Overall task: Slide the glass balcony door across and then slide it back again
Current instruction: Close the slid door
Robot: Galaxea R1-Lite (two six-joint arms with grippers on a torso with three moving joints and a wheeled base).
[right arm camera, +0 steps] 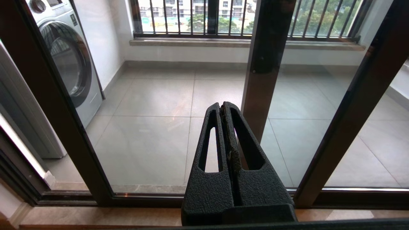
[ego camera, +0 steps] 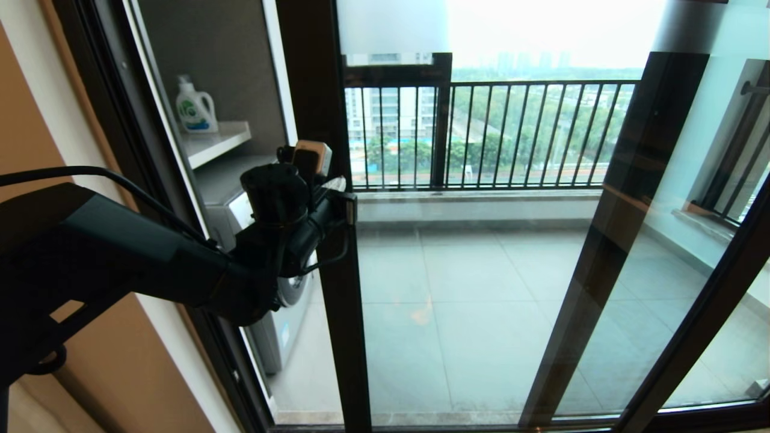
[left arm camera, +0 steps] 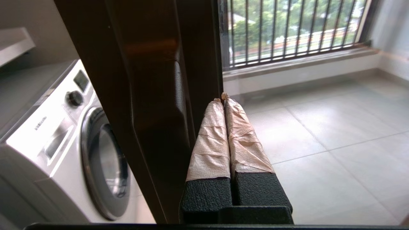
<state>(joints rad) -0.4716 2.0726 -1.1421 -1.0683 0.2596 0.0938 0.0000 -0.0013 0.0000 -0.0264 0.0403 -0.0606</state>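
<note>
The glass balcony door's dark upright (ego camera: 337, 313) stands just left of centre, with its clear pane stretching to the right. In the left wrist view the black bar handle (left arm camera: 159, 105) runs along that upright (left arm camera: 143, 64). My left gripper (ego camera: 346, 207) is at handle height; its taped fingers (left arm camera: 211, 134) are pressed together, holding nothing. They lie along the upright's glass-side edge, beside the handle, with the tips (left arm camera: 222, 98) against the frame. My right gripper (right arm camera: 221, 105) is shut and empty, held low before the door's pane (right arm camera: 153, 137). It is out of the head view.
A white washing machine (ego camera: 283, 300) and a shelf with a detergent bottle (ego camera: 195, 108) sit behind the left frame. A second dark-framed panel upright (ego camera: 625, 210) leans behind the glass. Railing bars (ego camera: 493, 132) close the balcony's far side. A tan wall (ego camera: 36, 120) borders my left arm.
</note>
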